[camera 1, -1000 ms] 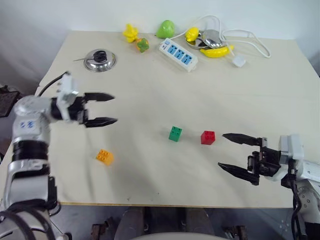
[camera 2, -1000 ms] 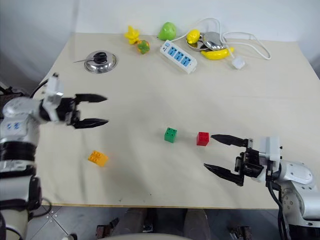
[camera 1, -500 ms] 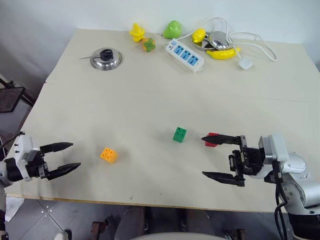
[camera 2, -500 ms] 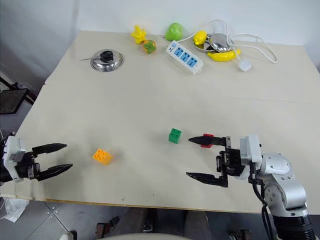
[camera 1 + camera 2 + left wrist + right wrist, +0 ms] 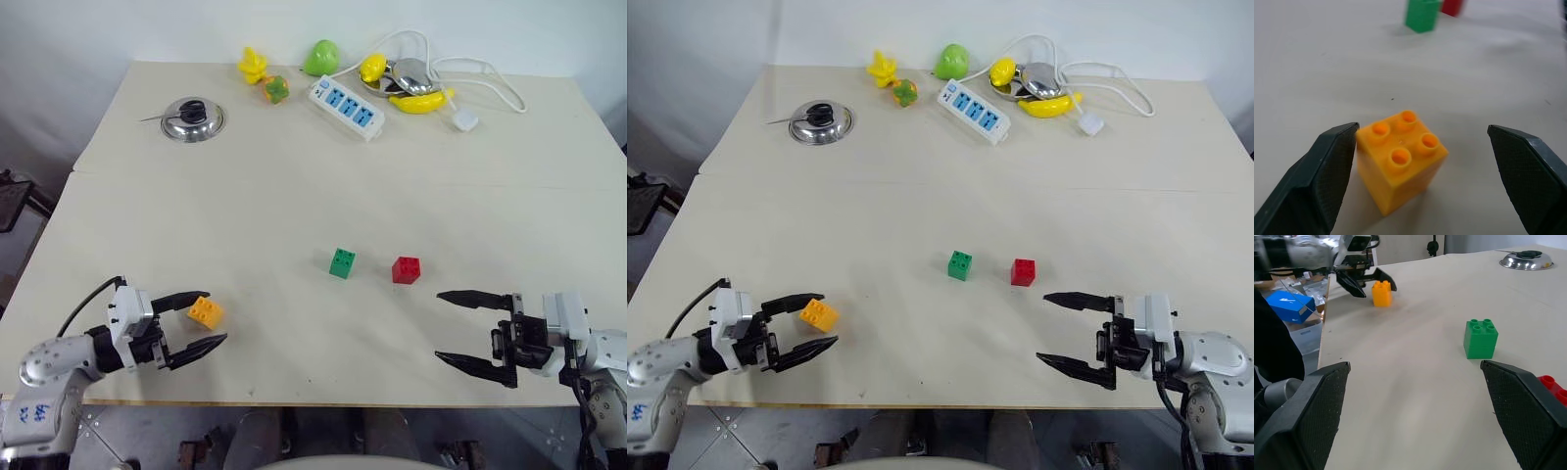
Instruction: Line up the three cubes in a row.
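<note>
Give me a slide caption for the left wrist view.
Open left gripper straddling the orange-yellow cube, green cube beyond.

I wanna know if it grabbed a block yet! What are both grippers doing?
Left gripper: open, fingers around the orange cube, not gripping it.
Right gripper: open, holding nothing.

L gripper open round orange cube; green cube, red cube well R of it

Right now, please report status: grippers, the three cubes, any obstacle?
Left gripper open, jaws either side of orange cube, not closed. Right gripper open, empty. Green cube and red cube side by side mid-table. Nothing between them.
</note>
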Controlling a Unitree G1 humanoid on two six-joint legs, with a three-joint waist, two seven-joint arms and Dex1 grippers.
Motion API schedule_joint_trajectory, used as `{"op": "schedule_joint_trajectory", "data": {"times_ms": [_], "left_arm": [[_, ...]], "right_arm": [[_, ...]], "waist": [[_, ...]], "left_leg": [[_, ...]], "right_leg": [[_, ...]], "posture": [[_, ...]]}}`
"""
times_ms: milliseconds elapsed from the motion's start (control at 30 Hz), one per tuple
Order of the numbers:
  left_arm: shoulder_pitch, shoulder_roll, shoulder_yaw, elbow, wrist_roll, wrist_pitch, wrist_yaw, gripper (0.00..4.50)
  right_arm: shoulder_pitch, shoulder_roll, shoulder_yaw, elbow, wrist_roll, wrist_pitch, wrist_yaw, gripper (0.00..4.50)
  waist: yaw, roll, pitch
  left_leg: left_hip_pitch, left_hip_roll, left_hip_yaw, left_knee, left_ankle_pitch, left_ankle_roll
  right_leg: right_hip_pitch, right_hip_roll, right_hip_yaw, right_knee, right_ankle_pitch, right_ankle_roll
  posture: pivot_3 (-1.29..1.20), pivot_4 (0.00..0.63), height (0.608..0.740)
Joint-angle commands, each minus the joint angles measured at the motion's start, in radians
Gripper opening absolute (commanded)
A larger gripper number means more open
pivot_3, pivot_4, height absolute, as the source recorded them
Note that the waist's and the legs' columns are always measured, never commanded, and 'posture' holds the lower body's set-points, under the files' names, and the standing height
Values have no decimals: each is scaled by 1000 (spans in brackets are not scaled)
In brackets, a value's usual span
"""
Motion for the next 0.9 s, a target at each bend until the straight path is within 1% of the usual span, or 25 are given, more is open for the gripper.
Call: {"op": "schedule_joint_trajectory", "data": {"times_ms": [33,100,233,333,467,500,567,600,633,700,733,767,833,900], "left_arm": [[26,-83,-4,-133,25,71,216,4472],[45,-115,-30,-177,49,103,284,4472],[95,-147,-59,-227,73,152,371,4472],[147,-153,-72,-220,91,123,377,3853],[192,-140,-76,-165,112,62,348,2684],[194,-135,-82,-148,119,39,334,2429],[181,-125,-94,-115,123,-3,305,1766],[149,-115,-97,-82,128,-41,286,1513],[107,-104,-101,-43,124,-82,253,1495],[-44,-36,-141,87,146,-196,120,1496],[-92,-13,-159,133,149,-238,65,1496],[-173,24,-204,197,145,-273,-52,1496],[-332,63,-284,323,130,-317,-259,1496],[-533,62,-373,511,192,-370,-372,1496]], "right_arm": [[18,13,-12,-33,-1,-22,-12,4500],[18,18,-3,-38,-2,-21,-16,4500],[6,16,4,-34,-2,-15,-16,4500],[1,6,-1,-28,1,-9,-9,4500],[3,0,-13,-20,2,-6,-6,4500],[3,1,-13,-18,0,-7,-8,4500],[4,3,-14,-17,-2,-8,-12,4500],[4,3,-15,-17,-3,-7,-15,4500],[5,4,-18,-16,-3,-7,-18,4500],[14,-2,-43,-7,-3,-11,-26,4500],[16,-3,-51,-4,-3,-12,-28,4500],[25,-5,-72,-1,0,-16,-33,4500],[44,-6,-111,2,9,-17,-42,4500],[71,-4,-151,-4,23,-3,-60,4500]], "waist": [[7,1,-1],[11,1,-1],[16,2,-1],[16,2,-1],[20,5,-3],[21,6,-4],[22,9,-5],[22,10,-6],[23,11,-6],[35,13,-7],[43,13,-7],[43,12,-7],[51,12,-7],[47,13,-8]], "left_leg": [[0,-1,0,0,0,0],[1,-1,0,0,0,0],[0,-1,0,0,0,0],[1,-1,1,0,-1,-1],[1,-1,1,0,-2,-1],[1,-1,1,0,-3,-1],[1,-1,2,0,-4,-3],[2,-1,2,0,-5,-3],[2,-1,2,0,-5,-3],[2,-1,3,0,-5,-3],[1,-2,2,0,-5,-3],[1,-2,2,1,-5,-3],[1,-2,3,1,-4,-3],[-1,-2,4,1,-2,1]], "right_leg": [[0,-1,0,0,0,0],[0,-1,1,0,0,0],[0,-1,1,0,0,0],[-1,-1,2,0,0,0],[-1,-1,2,-2,0,0],[-1,-1,3,-3,0,-1],[-1,-1,3,-4,0,-1],[-1,-1,3,-4,-1,-1],[-1,-2,3,-4,-1,-1],[-1,-2,3,-4,-1,-1],[-2,-2,2,-2,-1,-1],[-2,-3,1,-1,-1,-1],[-3,-2,0,0,0,-2],[-3,-2,0,1,1,-2]], "posture": [[0,150,740],[0,150,740],[0,150,740],[0,150,740],[0,150,740],[0,150,740],[0,150,740],[0,150,740],[0,150,740],[0,150,740],[0,150,740],[0,150,740],[0,150,740],[0,150,740]]}}
